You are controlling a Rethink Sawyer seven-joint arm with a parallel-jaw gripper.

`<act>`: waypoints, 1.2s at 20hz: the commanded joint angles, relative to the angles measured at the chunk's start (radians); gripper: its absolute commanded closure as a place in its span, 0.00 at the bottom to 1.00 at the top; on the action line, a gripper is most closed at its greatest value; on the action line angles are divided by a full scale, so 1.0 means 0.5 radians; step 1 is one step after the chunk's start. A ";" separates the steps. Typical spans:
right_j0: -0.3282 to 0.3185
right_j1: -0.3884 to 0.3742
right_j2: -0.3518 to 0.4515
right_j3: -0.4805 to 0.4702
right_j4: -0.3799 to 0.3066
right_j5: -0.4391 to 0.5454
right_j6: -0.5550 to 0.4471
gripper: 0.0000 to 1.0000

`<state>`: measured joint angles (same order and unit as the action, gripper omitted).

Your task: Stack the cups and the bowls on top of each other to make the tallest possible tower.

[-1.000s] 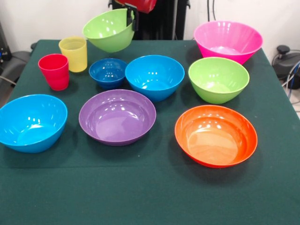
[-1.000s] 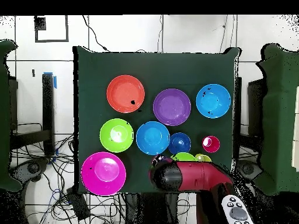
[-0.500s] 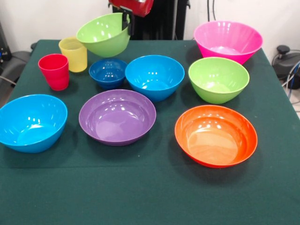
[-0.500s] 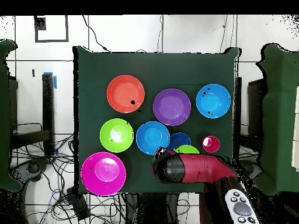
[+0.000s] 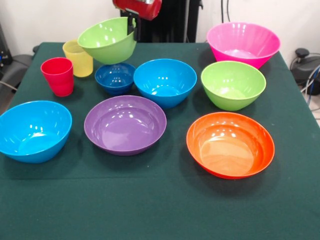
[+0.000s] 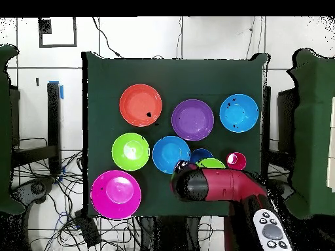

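My gripper (image 5: 132, 26) is shut on the rim of a lime green bowl (image 5: 107, 41), which hangs tilted just above the small dark blue bowl (image 5: 115, 77). The held bowl partly covers the yellow cup (image 5: 79, 62); the red cup (image 5: 58, 76) stands beside it. On the table sit two light blue bowls (image 5: 165, 81) (image 5: 32, 131), a purple bowl (image 5: 125, 124), an orange bowl (image 5: 230, 144), a second lime green bowl (image 5: 232, 84) and a big pink bowl (image 5: 243, 44). In the overhead view the red arm (image 6: 219, 186) hides the gripper and most of the held bowl (image 6: 212, 162).
The green tablecloth (image 5: 150, 200) covers the whole table. Cables and black stands lie around the table (image 6: 39, 176). A grey controller (image 6: 269, 230) rides on the arm.
The gripper has carried the lime green bowl leftward and a little lower in the front view, from behind the dark blue bowl to just above it. Nothing else moved.
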<state>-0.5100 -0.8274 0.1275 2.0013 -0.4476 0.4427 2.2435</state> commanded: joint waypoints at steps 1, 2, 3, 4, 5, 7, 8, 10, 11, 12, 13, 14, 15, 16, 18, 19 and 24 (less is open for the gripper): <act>0.067 0.135 0.120 -0.138 -0.090 0.035 -0.086 1.00; 0.068 0.135 0.117 -0.142 -0.090 0.034 -0.084 1.00; 0.070 0.136 0.115 -0.147 -0.091 0.033 -0.083 1.00; 0.076 0.138 0.108 -0.148 -0.092 0.021 -0.071 1.00; 0.082 0.141 0.102 -0.150 -0.092 0.009 -0.059 1.00; 0.099 0.141 0.086 -0.150 -0.096 -0.013 -0.034 1.00; 0.104 0.142 0.086 -0.157 -0.091 -0.010 -0.030 1.00; 0.110 0.142 0.086 -0.165 -0.083 -0.009 -0.024 1.00; 0.111 0.141 0.086 -0.167 -0.080 -0.010 -0.022 1.00; 0.117 0.150 0.086 -0.193 -0.074 0.005 -0.023 1.00; 0.123 0.154 0.082 -0.200 -0.074 0.006 -0.019 1.00; 0.127 0.158 0.079 -0.206 -0.073 0.009 -0.017 1.00; 0.135 0.163 0.073 -0.214 -0.073 0.008 -0.012 1.00; 0.142 0.164 0.069 -0.218 -0.073 0.007 -0.006 1.00; 0.157 0.175 0.057 -0.225 -0.073 -0.006 0.011 1.00; 0.162 0.182 0.053 -0.230 -0.074 -0.015 0.018 1.00; 0.175 0.190 0.040 -0.239 -0.076 -0.028 0.022 1.00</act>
<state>-0.4521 -0.7803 0.1268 1.9436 -0.4479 0.4427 2.2435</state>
